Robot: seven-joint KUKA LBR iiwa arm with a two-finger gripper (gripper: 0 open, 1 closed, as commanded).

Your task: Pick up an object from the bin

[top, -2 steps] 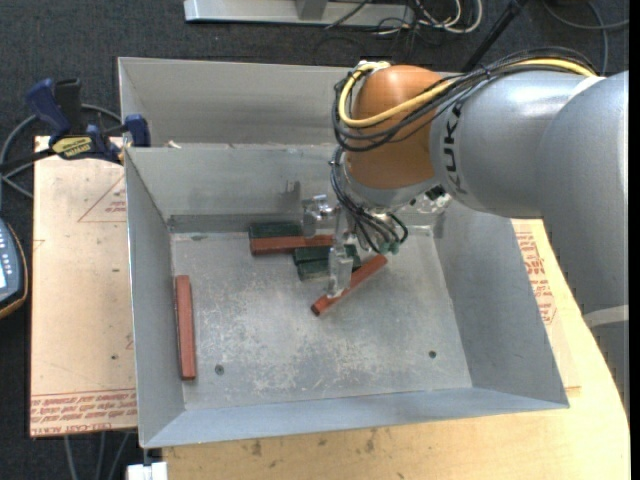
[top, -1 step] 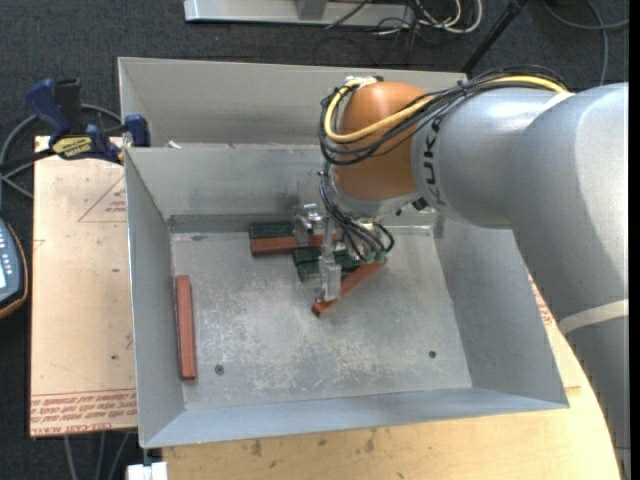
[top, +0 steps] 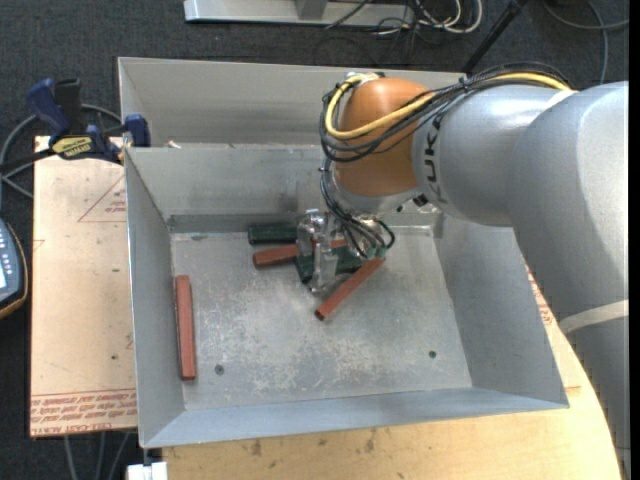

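My gripper (top: 318,268) reaches down into the middle of the bin, near its back wall, among a small cluster of blocks. A reddish-brown bar (top: 348,289) lies slanted just right of and below the fingertips. A shorter reddish-brown block (top: 273,257) lies to their left, and a dark green block (top: 272,234) sits behind it against the back wall. Another dark green piece (top: 349,258) shows right beside the fingers. Whether anything is between the fingers is hidden.
A long reddish-brown bar (top: 185,327) lies lengthwise along the bin's left wall. The arm with its orange cover and cables hangs over the bin's back right part.
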